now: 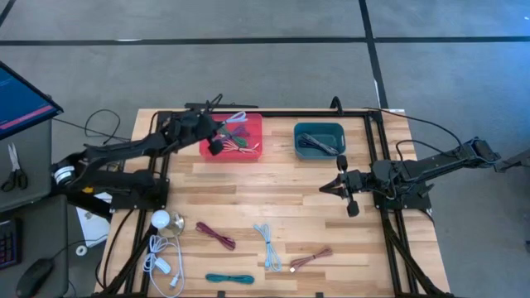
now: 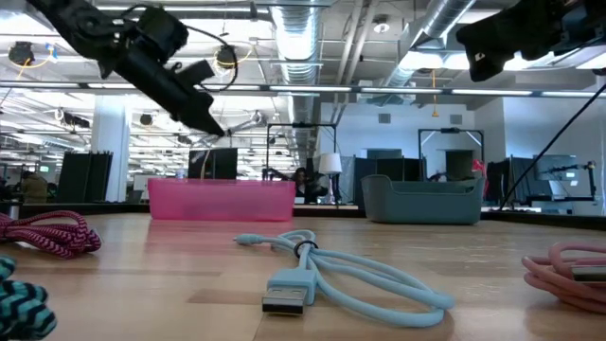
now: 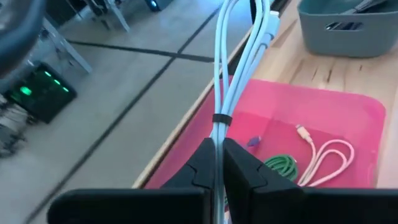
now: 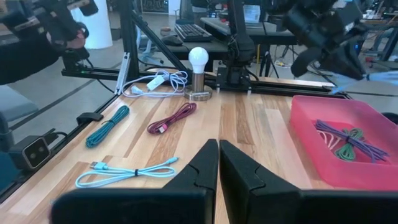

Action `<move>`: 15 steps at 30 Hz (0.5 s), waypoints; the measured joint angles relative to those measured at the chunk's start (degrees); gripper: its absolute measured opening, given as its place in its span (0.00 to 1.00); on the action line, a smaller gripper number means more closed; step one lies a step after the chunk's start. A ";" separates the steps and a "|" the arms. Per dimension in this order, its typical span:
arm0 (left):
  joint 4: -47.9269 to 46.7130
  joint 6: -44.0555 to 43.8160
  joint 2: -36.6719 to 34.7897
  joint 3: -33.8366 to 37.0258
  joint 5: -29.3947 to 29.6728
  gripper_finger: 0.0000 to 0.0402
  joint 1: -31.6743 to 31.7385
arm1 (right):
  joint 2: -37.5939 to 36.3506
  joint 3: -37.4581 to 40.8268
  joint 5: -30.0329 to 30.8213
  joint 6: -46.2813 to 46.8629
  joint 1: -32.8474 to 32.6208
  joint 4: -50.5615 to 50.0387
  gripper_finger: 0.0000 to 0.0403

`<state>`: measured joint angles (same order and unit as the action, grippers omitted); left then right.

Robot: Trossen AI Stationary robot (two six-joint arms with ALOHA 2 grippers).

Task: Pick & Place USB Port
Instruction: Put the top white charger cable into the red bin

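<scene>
The left pincer (image 3: 219, 163) hangs over the pink tray (image 1: 248, 153) at the far side of the bench (image 1: 281, 223), its fingers clamped on a bundled light blue USB cable (image 3: 233, 74) that runs straight out ahead of the tips. Directly beneath the pincer, on the tray floor, lie a coiled green cable (image 3: 283, 168) and a pale looped cable (image 3: 329, 155), and the high view shows a purple one (image 1: 236, 132) in there too. So the step in hand looks like the placing: the cable is already carried over the tray and only needs letting go.

As I judge it, the next move calls for a slight lowering so the dangling bundle clears the tray's near wall, then parting the fingers so it drops among the others rather than draping over the rim.

The right pincer (image 4: 217, 165) waits with fingers together, above bare wood well to the side of the tray. Ahead of it on the bench lie a light blue cable (image 4: 124, 174), a teal cable (image 4: 107, 124) and a maroon cable (image 4: 173, 118), each apart from the others and likely next. The grey-blue bin (image 1: 320, 139) sits beside the pink tray.
</scene>
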<state>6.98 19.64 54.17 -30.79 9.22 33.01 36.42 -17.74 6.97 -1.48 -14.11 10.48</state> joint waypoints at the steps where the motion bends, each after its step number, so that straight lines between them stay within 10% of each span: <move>1: 0.45 -0.51 1.14 0.00 -1.29 0.03 0.99 | -0.02 0.00 0.28 0.00 0.00 0.00 0.02; 15: 4.32 -3.22 15.84 -0.02 -6.17 0.03 5.86 | -0.01 0.00 0.58 -0.02 0.00 0.00 0.02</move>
<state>11.30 16.42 70.01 -30.81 3.05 38.87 36.41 -17.74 7.55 -1.49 -14.11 10.48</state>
